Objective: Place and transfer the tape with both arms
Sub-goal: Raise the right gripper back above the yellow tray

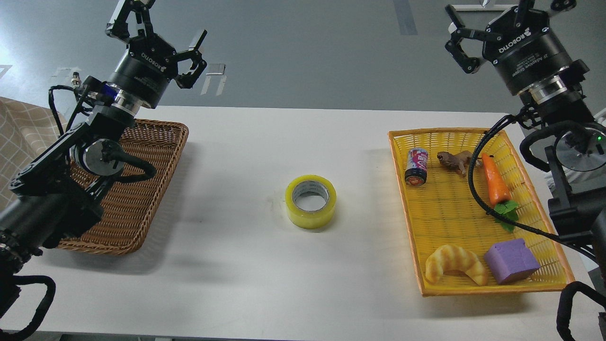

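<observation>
Tape (310,201) lies flat mid-table, hole up, between baskets; your left gripper (163,33) nearer; both grippers wide, empty.

Brown basket (142,208) empty; yellow tray (473,289) w/ can (416,166), carrot (497,182), croissant (455,265), purple block (511,260).

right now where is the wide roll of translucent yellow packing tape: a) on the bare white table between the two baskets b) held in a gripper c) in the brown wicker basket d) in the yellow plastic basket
a: the tape lies flat on the white table, apart from the brown wicker basket and the yellow plastic basket, with both grippers raised away from it.
</observation>
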Action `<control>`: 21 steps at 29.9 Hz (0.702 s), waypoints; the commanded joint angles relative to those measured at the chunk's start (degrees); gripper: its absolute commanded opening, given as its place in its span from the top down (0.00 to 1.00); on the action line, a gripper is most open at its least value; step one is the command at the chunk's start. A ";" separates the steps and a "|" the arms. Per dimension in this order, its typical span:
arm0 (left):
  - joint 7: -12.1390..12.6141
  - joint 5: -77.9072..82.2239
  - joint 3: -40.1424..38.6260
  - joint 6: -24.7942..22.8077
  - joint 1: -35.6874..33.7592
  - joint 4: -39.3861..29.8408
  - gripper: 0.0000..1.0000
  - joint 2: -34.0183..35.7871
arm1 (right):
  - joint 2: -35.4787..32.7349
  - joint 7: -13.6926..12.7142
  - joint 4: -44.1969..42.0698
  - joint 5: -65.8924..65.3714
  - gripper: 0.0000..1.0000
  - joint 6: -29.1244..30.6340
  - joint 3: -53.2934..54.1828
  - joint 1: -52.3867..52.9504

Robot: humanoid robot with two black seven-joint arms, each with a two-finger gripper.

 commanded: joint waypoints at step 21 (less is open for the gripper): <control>-1.91 27.30 0.76 3.36 2.40 -10.36 0.02 1.73 | 5.22 -0.66 0.24 1.30 0.00 0.02 1.92 -5.71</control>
